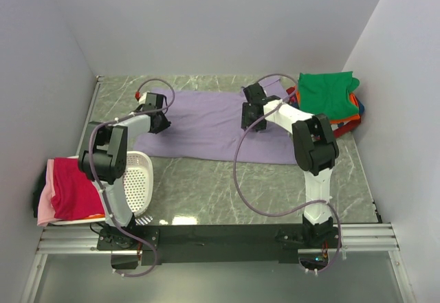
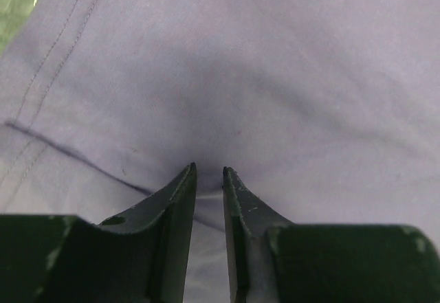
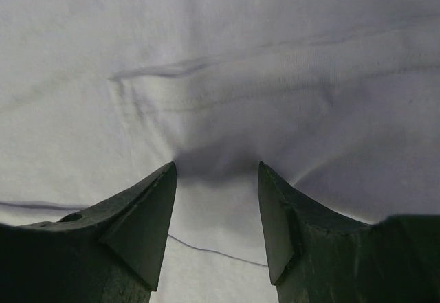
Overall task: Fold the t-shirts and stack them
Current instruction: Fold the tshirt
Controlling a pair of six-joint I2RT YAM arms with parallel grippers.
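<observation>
A lavender-purple t-shirt [image 1: 206, 130] lies spread flat across the middle of the table. My left gripper [image 1: 160, 122] is down on its left part. In the left wrist view the jaws [image 2: 209, 169] are nearly closed, with a pinch of lavender cloth [image 2: 275, 76] at the tips. My right gripper [image 1: 251, 121] is down on the shirt's right part. Its jaws [image 3: 216, 165] are open and press into the cloth [image 3: 240, 55], which bunches between the tips. A folded green t-shirt [image 1: 327, 93] tops a stack at the back right, with orange [image 1: 342, 119] and blue [image 1: 360, 108] edges showing beneath it.
A white perforated basket [image 1: 139, 179] stands at the near left beside the left arm. A magenta-red shirt [image 1: 70, 186] over a pink one [image 1: 45, 210] lies at the left edge. White walls close in the table on three sides.
</observation>
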